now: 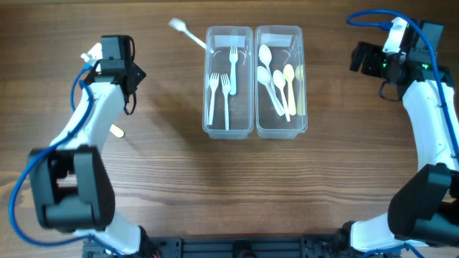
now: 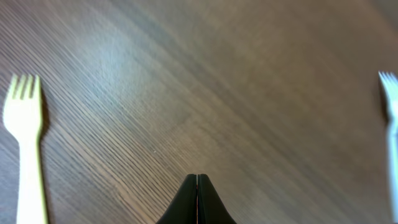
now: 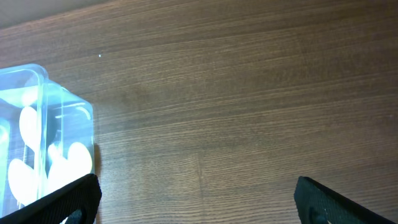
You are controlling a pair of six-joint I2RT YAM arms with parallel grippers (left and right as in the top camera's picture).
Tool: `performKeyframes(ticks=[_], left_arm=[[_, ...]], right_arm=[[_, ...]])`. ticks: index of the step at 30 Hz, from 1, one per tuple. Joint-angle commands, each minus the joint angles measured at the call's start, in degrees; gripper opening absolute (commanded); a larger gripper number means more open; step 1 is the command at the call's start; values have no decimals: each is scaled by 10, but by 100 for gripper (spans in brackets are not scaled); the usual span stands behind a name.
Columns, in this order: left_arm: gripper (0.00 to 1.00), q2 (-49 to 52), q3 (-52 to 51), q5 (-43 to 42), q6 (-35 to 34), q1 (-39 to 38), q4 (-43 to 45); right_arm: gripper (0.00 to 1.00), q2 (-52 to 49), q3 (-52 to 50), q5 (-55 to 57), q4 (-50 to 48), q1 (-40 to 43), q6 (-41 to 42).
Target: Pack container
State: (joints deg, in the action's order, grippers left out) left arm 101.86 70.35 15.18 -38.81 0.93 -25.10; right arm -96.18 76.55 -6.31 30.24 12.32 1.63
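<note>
The clear twin container (image 1: 254, 129) stands at the table's middle. Its left tub (image 1: 209, 43) holds three white forks and its right tub (image 1: 300, 43) holds several spoons, white and pale yellow. My left gripper (image 1: 138, 74) hovers over bare wood left of the container. It is shut with nothing between its jaws (image 2: 198, 182). In the left wrist view a pale yellow fork (image 2: 25, 143) lies to the left and a white fork (image 2: 390, 124) shows at the right edge. My right gripper (image 1: 356, 57) stands open and empty (image 3: 196, 186) right of the container (image 3: 68, 134).
A white piece of cutlery (image 1: 188, 34) lies outside the container, its end against the left tub's far corner. A pale yellow bit (image 1: 117, 130) shows on the wood beside my left arm. Blue cables run along both arms.
</note>
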Motion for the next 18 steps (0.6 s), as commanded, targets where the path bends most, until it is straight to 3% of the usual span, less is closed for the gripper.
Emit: performKeyframes(ticks=[1,2,3,4,5,10,18], left_arm=[[4,-52,-1,7,11,-9,-14],[7,-57,-1,7,11,-13,-16],[26,-62,-1,7,11,-15,-18],[54,-65,-1,7,12,-16,-21],[62,-67,-1,7,18,-16,-23],[65,-78,-1,10,25,-1,-77],[68,-76,-2,13,-55,63,-175]], right_arm=[[100,8,7,4,-2,-2,-5],[100,8,7,4,-2,-2,-5],[100,8,7,4,-2,-2,-5],[100,8,7,4,-2,-2,-5],[100,8,7,4,-2,-2,-5],[100,8,7,4,-2,-2,-5],[100,8,7,4,-2,-2,-5]])
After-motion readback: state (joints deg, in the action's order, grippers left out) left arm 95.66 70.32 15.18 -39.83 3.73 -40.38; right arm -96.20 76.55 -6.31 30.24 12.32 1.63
